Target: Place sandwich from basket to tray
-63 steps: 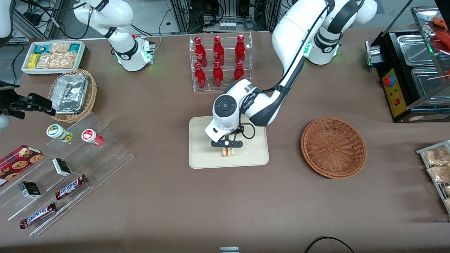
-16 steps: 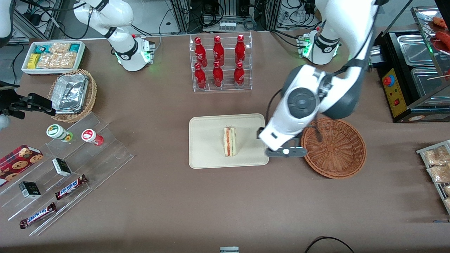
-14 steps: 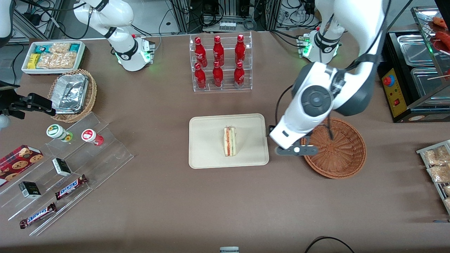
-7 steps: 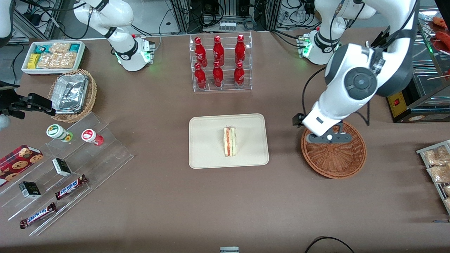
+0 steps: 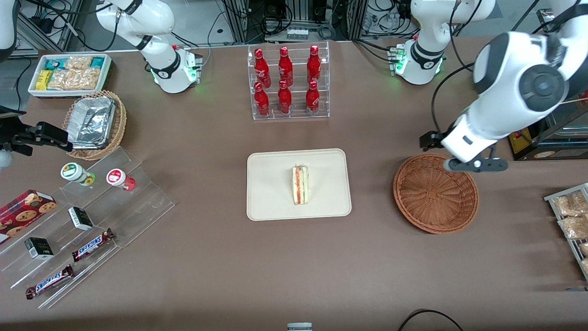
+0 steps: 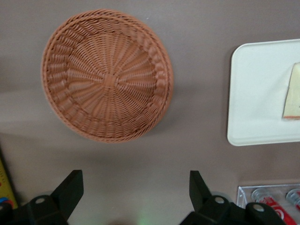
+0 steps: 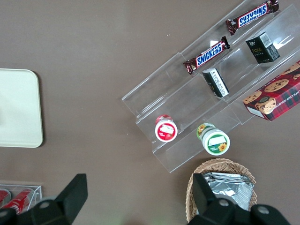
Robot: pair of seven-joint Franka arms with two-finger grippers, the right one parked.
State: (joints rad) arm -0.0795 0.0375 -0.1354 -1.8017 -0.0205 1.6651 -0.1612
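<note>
The sandwich (image 5: 300, 185) lies on its side on the cream tray (image 5: 275, 202) in the middle of the table, filling edge up; its pale corner (image 6: 293, 93) shows on the tray (image 6: 255, 93) in the left wrist view. The reddish-brown basket (image 5: 435, 193) (image 6: 107, 75) stands beside the tray toward the working arm's end, with nothing in it. My left gripper (image 5: 476, 164) (image 6: 135, 192) hangs high over the basket's rim, farther from the front camera than its centre. It is open and holds nothing.
A clear rack of red bottles (image 5: 287, 82) stands farther from the front camera than the tray. A black warmer cabinet (image 5: 537, 92) stands close to the raised arm. Snack packets on a rack (image 5: 572, 220) lie at the working arm's end.
My gripper let go of the sandwich on the tray, then rose and swung away over the basket toward the working arm's end. The sandwich now lies free on the tray.
</note>
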